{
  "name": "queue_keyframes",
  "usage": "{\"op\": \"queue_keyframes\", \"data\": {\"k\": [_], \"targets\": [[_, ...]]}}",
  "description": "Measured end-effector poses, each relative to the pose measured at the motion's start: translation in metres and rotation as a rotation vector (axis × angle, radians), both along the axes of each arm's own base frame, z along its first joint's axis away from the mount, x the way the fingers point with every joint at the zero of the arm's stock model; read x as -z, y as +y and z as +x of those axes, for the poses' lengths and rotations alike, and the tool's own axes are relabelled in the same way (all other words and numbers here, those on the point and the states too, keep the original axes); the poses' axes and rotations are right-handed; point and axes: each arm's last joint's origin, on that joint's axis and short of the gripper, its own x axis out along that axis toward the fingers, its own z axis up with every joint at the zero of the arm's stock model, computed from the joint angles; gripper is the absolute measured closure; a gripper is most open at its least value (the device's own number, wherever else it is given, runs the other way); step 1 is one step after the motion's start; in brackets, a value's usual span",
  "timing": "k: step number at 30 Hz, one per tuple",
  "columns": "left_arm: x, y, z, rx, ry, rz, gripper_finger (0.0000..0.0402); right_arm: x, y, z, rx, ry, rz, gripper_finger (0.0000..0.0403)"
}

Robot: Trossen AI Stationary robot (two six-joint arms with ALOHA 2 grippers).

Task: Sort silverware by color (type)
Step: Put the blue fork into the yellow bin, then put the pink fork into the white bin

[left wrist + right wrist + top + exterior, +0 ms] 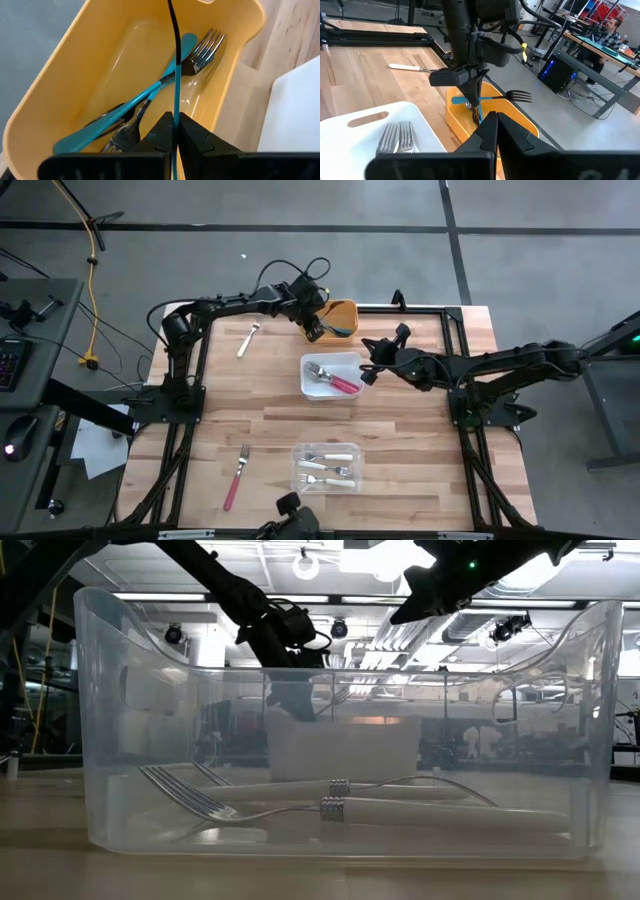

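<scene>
My left gripper (313, 330) hangs over the orange bin (343, 317) at the table's far edge, shut on a teal-handled fork (492, 98). Two more teal forks (150, 95) lie in that bin. My right gripper (368, 372) is shut and holds nothing, beside the right rim of the white bin (330, 375), which holds pink-handled forks (340, 383). The clear bin (325, 466) near the front holds white-handled forks (400, 810). A white-handled fork (247, 340) and a pink-handled fork (237, 477) lie flat on the table. My left gripper pinches the teal fork between its two fingers on the handle (485, 99), about midway along. The fingers (470, 90) come from above, pointing down, and lie across the fork. The fork is lifted clear and level over the orange bin, its metal head (519, 95) sticking out sideways.
The three bins stand close together down the table's middle, from the far edge toward the front. A black camera mount (290, 505) sits at the near edge. Bare wood (420, 440) spreads on the right. A person (612, 25) sits at a desk beyond the table.
</scene>
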Motion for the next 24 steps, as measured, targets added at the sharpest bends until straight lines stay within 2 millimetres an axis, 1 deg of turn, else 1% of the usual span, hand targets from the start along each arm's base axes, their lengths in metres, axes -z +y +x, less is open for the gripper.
{"op": "queue_keyframes", "data": {"k": [13,15,18,20,22,24], "targets": [[0.000,-0.001,0.000,0.001,0.001,-0.003,0.0346,0.000,0.000,0.000,-0.007,0.001,0.002,0.0403],[-0.004,-0.003,-0.002,0.013,0.012,0.004,0.0343,0.000,0.000,0.000,-0.007,0.002,0.002,0.0403],[-0.020,-0.011,-0.005,0.063,0.018,0.056,0.0351,0.000,0.000,0.000,-0.015,0.003,0.006,0.0403],[-0.029,-0.022,-0.009,0.113,0.002,0.095,0.0363,0.002,0.001,0.001,-0.056,-0.004,0.021,0.0403],[-0.034,-0.036,-0.015,0.145,-0.018,0.121,0.0377,0.010,0.002,0.000,-0.099,-0.015,0.034,0.0403],[-0.036,-0.050,-0.025,0.158,-0.046,0.149,0.0392,0.024,0.001,-0.004,-0.127,-0.025,0.046,0.0403]]}}
